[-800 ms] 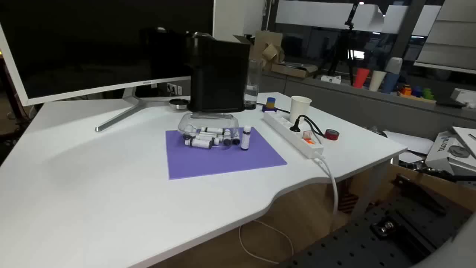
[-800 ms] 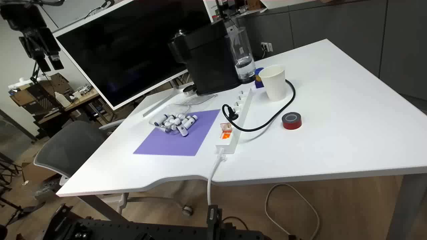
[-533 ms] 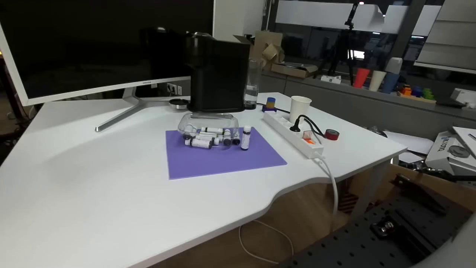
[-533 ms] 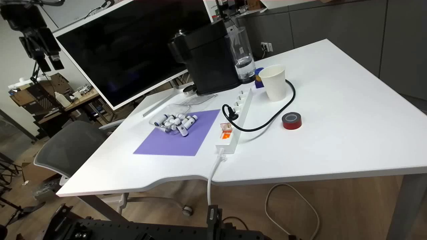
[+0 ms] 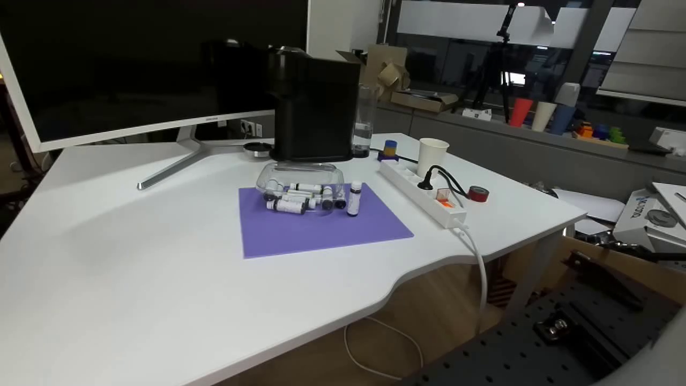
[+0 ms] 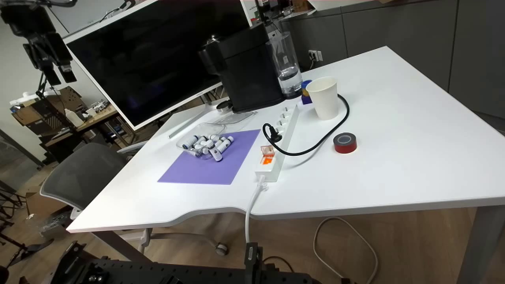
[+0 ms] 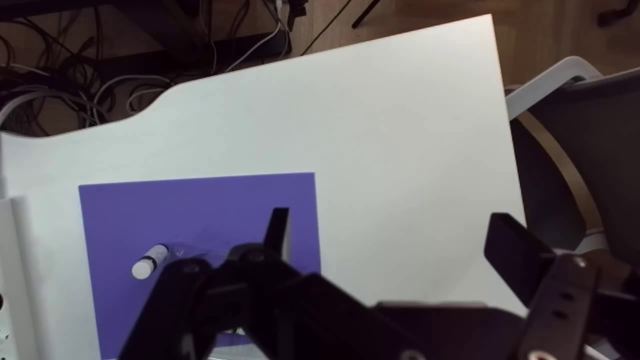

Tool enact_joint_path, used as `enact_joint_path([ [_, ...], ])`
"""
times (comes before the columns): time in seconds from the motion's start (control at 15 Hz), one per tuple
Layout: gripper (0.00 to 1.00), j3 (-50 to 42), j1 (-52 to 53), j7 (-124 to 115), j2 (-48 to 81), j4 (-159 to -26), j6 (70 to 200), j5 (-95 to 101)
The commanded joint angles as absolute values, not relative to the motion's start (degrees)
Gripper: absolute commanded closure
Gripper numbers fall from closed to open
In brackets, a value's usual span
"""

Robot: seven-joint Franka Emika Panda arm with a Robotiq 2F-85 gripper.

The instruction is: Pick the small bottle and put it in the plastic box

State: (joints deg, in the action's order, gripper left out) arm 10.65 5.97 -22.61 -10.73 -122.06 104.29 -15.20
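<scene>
A small bottle, whitish with a dark base, stands upright on the purple mat in both exterior views. It also shows left of the gripper in the wrist view. Beside it a clear plastic box stands on the mat and holds several look-alike bottles; whether all lie inside I cannot tell. In the wrist view the gripper mostly hides the box. My gripper is open and empty, its fingers wide apart. It hangs high, away from the bottles, at the upper left of an exterior view.
A tall black appliance and a large monitor stand behind the mat. A white power strip with a black plug, a paper cup and a red tape roll are to the right. The white table edge shows in the wrist view.
My gripper has not moved in an exterior view. The bottles and the clear box have not moved.
</scene>
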Motion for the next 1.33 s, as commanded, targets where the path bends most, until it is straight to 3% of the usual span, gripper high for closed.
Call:
enact_joint_path([
  [0.0,0.0,11.21,5.75,-23.69,-11.37,-124.33,110.56,-7.6],
  [0.53,0.0,7.53,1.72,-21.92,-9.79,-133.16,128.39,7.85],
  [0.93,0.0,1.19,-0.38,-4.44,-3.88,-134.62,130.35,2.16],
  [1.27,0.0,0.16,-0.86,-4.09,-2.95,-134.72,129.76,1.35],
])
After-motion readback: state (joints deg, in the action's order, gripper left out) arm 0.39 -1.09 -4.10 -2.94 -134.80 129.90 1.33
